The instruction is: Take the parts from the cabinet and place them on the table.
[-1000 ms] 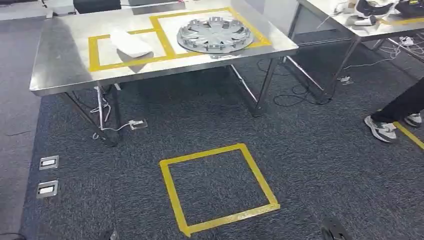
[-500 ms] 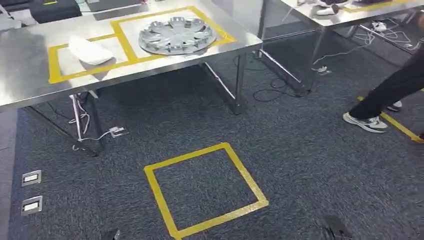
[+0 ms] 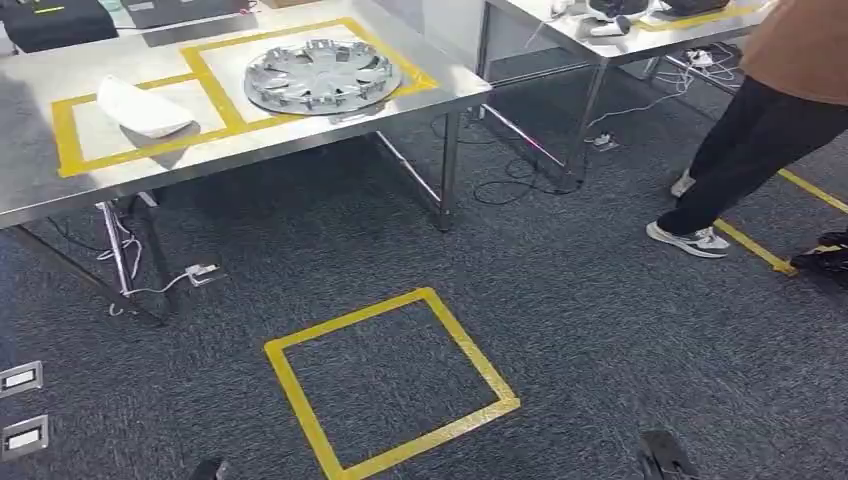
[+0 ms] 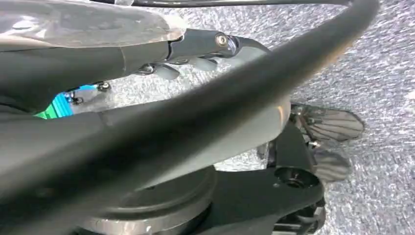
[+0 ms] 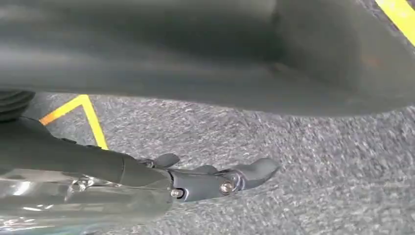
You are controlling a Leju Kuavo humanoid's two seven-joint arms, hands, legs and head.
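Note:
A silver wheel cover (image 3: 318,75) lies flat inside a yellow taped box on the steel table (image 3: 200,160) at the upper left of the head view. Beside it, in a second taped box, rests a white curved part (image 3: 140,107). My left hand (image 4: 200,46) hangs over the grey carpet with its fingers loosely apart and nothing in them. My right hand (image 5: 210,178) hangs the same way above the carpet, holding nothing, near a strip of yellow floor tape.
A yellow taped square (image 3: 470,345) marks the carpet in front of me. A person in dark trousers (image 3: 760,130) stands at the right beside a yellow floor line (image 3: 750,245). A second steel table (image 3: 600,40) stands behind, with cables (image 3: 510,185) under both tables.
The whole picture has slid left, so the camera has turned right. The person at the right has come further into the picture. The parts on the table have not moved.

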